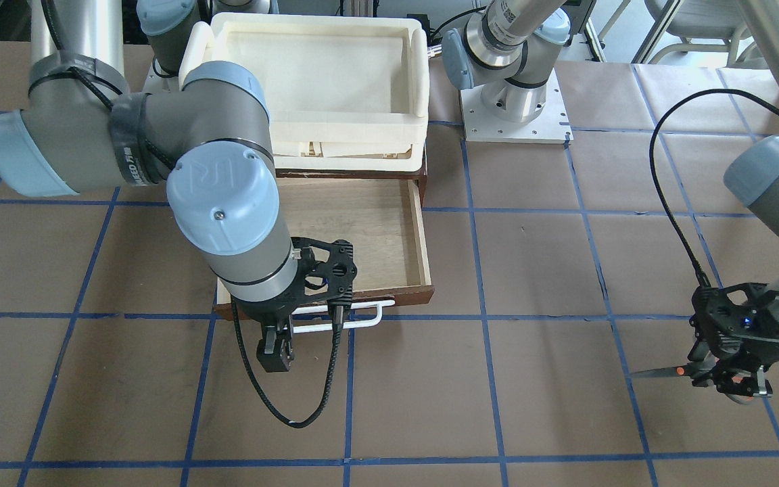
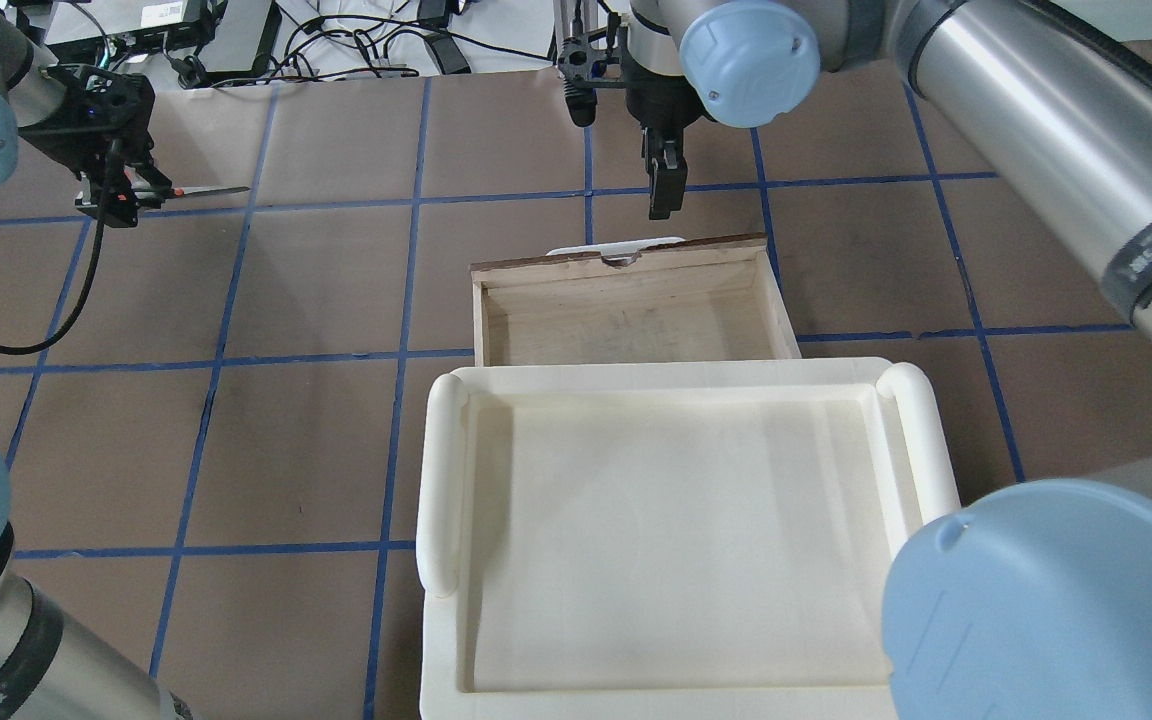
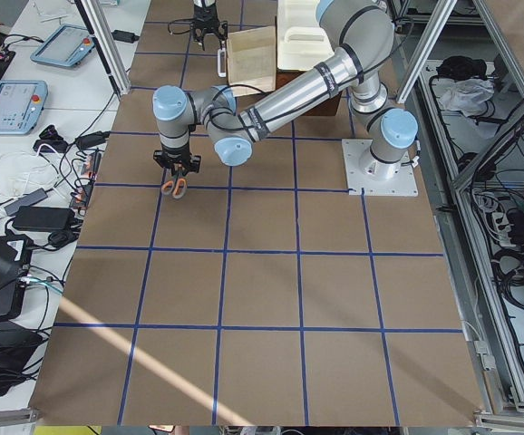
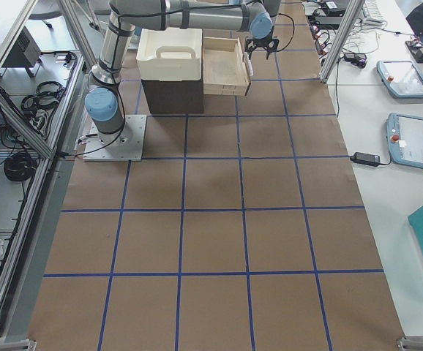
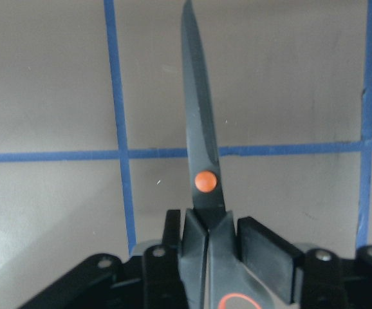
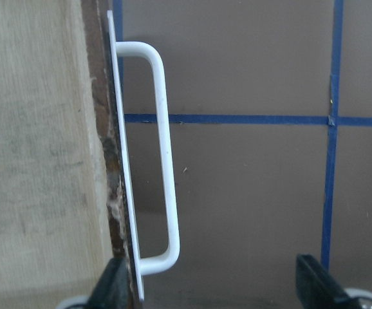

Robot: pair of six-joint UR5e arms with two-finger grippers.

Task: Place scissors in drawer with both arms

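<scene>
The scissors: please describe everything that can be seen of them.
The scissors are small, with dark metal blades closed together, an orange pivot dot and grey handles lined in orange. The left gripper is shut on them just behind the pivot, blades roughly level. They do not touch the table.

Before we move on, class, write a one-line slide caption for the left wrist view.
Left gripper clamps the scissors at the handles, closed blades pointing out over the blue-taped table.
</scene>
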